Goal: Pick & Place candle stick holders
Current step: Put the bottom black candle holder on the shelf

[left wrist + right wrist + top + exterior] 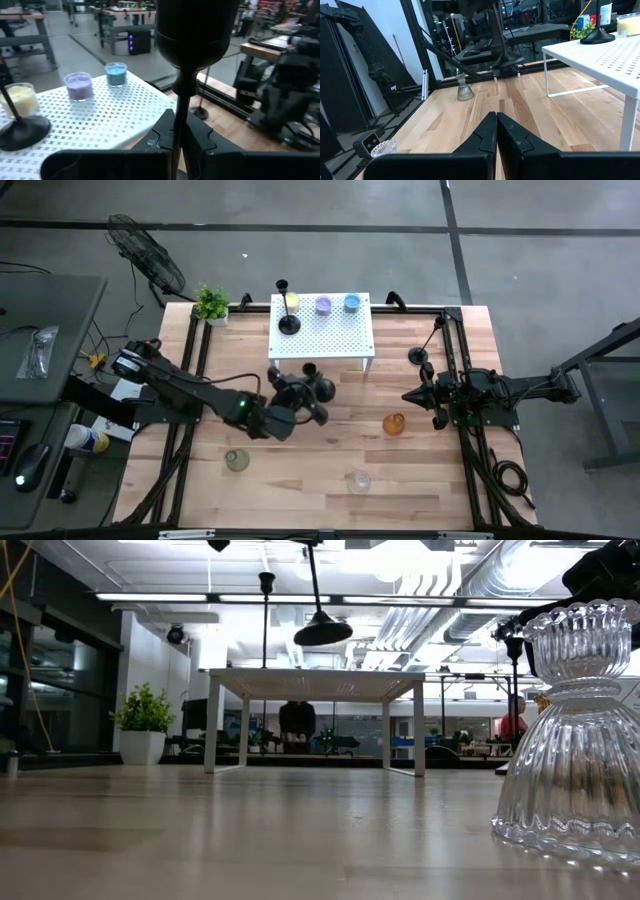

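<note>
**Carrying a black candlestick toward the white rack**

Wooden tabletop (330, 450) with white rack (335, 340) at the far side; already on the rack: one black candlestick (288, 320), yellow, purple and blue cups. Left hand (300, 392) clamped on second candlestick (192, 45), lifted just before the rack's front edge. Probably next: forward over the rack, down, release. Right hand (496, 131) together, waiting near amber cup (394, 423). Green cup (236, 460) and clear cup (360, 479) not yet placed.

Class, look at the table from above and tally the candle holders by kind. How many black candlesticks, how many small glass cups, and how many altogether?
black candlesticks: 3
glass cups: 6
Total: 9
</note>
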`<state>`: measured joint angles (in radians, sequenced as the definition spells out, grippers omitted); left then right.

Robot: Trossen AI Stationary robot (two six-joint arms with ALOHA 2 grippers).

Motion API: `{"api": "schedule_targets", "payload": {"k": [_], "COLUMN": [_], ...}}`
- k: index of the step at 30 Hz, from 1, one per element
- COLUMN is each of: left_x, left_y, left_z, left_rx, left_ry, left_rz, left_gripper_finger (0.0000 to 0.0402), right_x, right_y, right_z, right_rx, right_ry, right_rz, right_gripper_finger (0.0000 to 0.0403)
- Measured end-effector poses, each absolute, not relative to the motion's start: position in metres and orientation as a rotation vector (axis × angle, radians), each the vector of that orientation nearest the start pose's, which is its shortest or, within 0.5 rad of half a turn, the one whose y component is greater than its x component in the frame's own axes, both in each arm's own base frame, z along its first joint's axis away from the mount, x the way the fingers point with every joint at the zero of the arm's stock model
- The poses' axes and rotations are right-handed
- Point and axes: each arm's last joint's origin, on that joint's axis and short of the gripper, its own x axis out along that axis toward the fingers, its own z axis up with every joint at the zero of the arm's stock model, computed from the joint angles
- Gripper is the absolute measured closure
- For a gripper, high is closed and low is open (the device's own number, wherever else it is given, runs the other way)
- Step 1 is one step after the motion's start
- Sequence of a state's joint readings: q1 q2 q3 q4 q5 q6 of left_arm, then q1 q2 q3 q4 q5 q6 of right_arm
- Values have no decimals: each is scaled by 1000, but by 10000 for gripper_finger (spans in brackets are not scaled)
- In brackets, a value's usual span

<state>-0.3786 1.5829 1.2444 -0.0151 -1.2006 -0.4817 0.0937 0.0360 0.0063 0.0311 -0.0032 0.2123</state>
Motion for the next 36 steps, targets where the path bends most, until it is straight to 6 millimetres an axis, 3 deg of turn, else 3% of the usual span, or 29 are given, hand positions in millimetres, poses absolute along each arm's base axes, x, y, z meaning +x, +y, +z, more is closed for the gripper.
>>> {"api": "schedule_targets", "payload": {"k": [11, 22, 30, 36], "left_x": [350, 354, 353, 353], "left_y": [-48, -3, 21, 25], "left_z": [332, 339, 340, 336], "left_rx": [-225, -121, -189, -214], "left_ry": [74, 114, 55, -17], "left_rz": [898, 992, 1107, 1251], "left_gripper_finger": [396, 396, 396, 396], "right_x": [99, 99, 99, 99], "right_y": [9, 9, 9, 9], "right_z": [166, 166, 166, 166], "right_rx": [212, 212, 212, 212], "right_ry": [9, 9, 9, 8], "right_rz": [97, 97, 97, 97], "right_gripper_finger": [400, 400, 400, 400]}}
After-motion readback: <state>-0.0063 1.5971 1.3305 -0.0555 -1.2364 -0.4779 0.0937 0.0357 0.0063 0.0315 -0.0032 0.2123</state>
